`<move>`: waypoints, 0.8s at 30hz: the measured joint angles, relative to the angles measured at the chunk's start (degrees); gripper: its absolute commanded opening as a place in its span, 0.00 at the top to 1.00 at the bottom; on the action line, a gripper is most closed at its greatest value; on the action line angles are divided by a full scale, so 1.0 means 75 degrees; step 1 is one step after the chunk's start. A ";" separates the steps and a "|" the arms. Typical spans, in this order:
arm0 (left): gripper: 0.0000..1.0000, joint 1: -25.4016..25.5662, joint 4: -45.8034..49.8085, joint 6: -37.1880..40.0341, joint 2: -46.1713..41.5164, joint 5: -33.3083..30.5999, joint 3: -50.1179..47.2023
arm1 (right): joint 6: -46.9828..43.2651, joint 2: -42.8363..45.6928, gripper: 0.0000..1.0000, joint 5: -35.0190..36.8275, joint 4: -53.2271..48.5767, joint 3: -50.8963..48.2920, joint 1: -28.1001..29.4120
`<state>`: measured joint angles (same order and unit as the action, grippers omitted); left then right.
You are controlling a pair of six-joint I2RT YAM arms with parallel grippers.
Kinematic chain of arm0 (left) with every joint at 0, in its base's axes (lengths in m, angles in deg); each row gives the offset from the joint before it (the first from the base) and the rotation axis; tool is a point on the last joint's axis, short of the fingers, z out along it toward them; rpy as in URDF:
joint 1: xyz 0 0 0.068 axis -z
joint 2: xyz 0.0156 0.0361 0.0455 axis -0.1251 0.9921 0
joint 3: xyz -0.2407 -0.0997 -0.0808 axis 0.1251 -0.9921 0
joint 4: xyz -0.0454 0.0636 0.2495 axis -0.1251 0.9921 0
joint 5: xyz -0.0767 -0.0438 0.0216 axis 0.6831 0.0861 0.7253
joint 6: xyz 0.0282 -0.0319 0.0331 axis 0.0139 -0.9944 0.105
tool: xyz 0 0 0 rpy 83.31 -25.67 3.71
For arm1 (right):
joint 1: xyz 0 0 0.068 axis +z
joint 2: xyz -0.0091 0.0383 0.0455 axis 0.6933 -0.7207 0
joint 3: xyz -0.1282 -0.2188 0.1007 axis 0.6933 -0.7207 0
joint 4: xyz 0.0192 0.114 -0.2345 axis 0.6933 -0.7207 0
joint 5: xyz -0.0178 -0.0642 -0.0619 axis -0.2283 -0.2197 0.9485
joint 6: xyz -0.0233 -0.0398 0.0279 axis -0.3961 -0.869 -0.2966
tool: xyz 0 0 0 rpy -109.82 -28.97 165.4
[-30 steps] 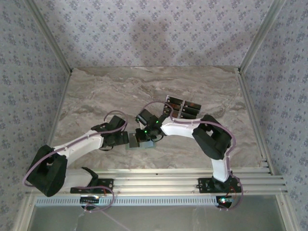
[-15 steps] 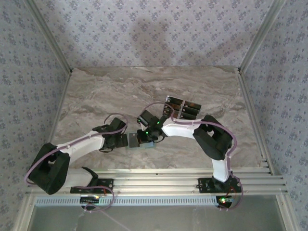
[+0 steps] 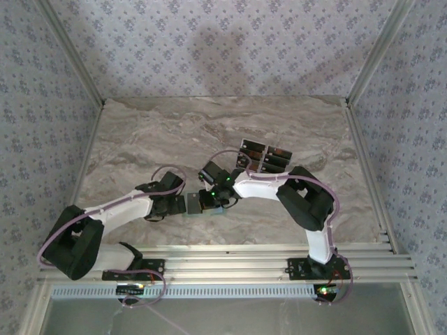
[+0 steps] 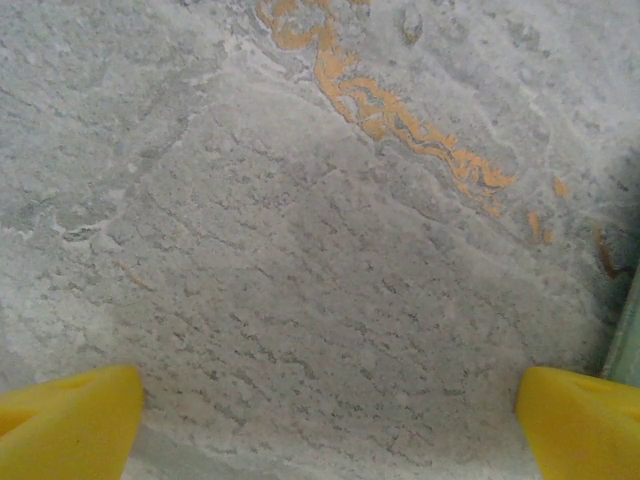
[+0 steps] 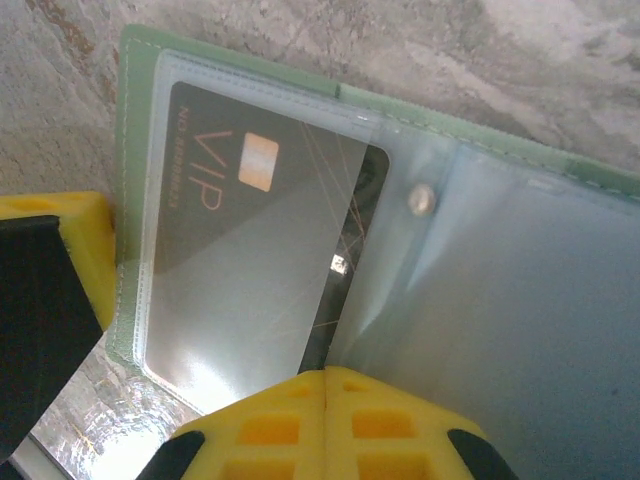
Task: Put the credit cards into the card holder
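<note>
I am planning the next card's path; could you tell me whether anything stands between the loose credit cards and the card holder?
Yes: seen from above, the right arm lies across the line from the credit cards to the card holder, and the shut right gripper sits over the open holder.

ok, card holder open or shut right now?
Open. In the right wrist view the card holder lies spread, its clear inner pocket and snap stud exposed, with a VIP card under the plastic.
</note>
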<state>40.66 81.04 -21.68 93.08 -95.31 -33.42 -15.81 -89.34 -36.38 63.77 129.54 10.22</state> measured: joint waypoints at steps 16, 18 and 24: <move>0.03 0.0003 0.0315 0.0061 -0.0172 -0.0070 0.0157 | -0.0262 0.0472 0.61 0.0085 -0.0501 0.0201 -0.0020; 0.02 0.0003 0.0481 0.0096 -0.0388 -0.0082 0.0277 | -0.0449 0.0781 0.55 0.0198 -0.0699 0.0233 -0.0099; 0.00 0.0003 0.0717 0.0149 -0.0927 -0.0055 0.0621 | -0.1040 0.0959 0.49 0.0501 -0.1393 0.0592 -0.0391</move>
<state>40.68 86.42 -20.56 86.12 -95.73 -28.76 -23.61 -82.15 -32.62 53.33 133.97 7.29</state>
